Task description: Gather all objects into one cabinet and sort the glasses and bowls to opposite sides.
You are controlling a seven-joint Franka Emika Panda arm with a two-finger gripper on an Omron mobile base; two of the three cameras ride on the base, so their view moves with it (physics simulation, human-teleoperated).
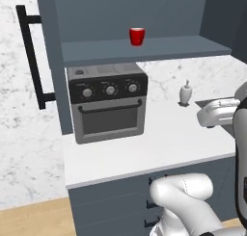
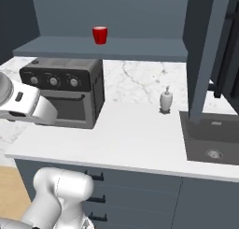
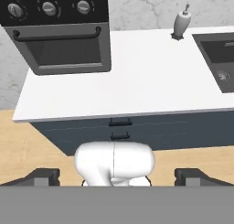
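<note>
Currently the gripper (image 3: 117, 176) sits back from the counter (image 3: 137, 81), jaws wide apart, empty. Red cup (image 1: 137, 36) stands alone on the cabinet (image 1: 144, 49) shelf; best to raise the hand level before reaching.

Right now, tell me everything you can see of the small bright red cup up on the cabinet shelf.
The small bright red cup is a plain, slightly tapered tumbler, wider at the rim than at the base, with a smooth, plastic-looking surface and no handle. It stands upright, mouth up, about midway back on the flat dark slate-blue cabinet shelf, above the grey and black toaster oven. Only the shelf touches it. Only a little of its inside can be seen from either base view.
</note>
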